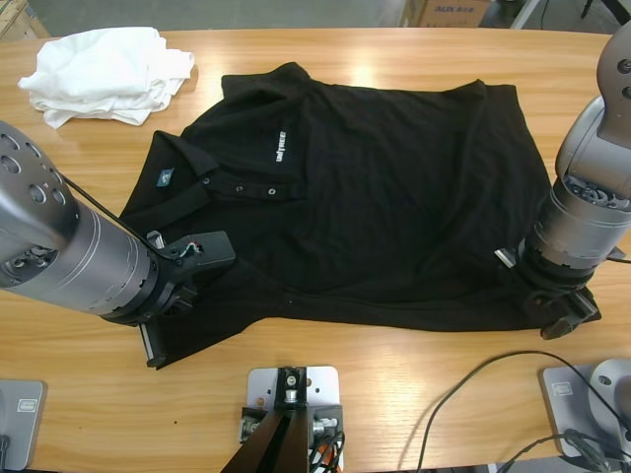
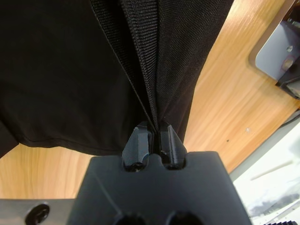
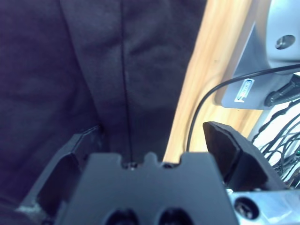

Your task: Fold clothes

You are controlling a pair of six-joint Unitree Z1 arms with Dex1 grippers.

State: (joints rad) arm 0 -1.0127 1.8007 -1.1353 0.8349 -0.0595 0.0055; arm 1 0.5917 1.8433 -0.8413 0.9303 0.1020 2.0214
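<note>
The black polo shirt [image 1: 375, 197] lies spread on the wooden table [image 1: 414, 379], collar to the left and white chest logo facing up. My left gripper [image 1: 219, 248] sits at the shirt's near-left sleeve; in the left wrist view it [image 2: 153, 129] is shut on a pinched fold of the black fabric [image 2: 61, 70]. My right gripper [image 1: 552, 301] is at the shirt's near-right corner, mostly hidden under its wrist. In the right wrist view it [image 3: 150, 131] is open, one jaw over the shirt [image 3: 93, 56] and the other over bare wood. The bundle of white garments [image 1: 104, 74] lies at the far left.
A black cable [image 1: 463, 389] loops over the table's near-right edge, close to the right arm, and also shows as a black cable [image 3: 197, 117] in the right wrist view. Bare wood runs along the front edge between the two arms.
</note>
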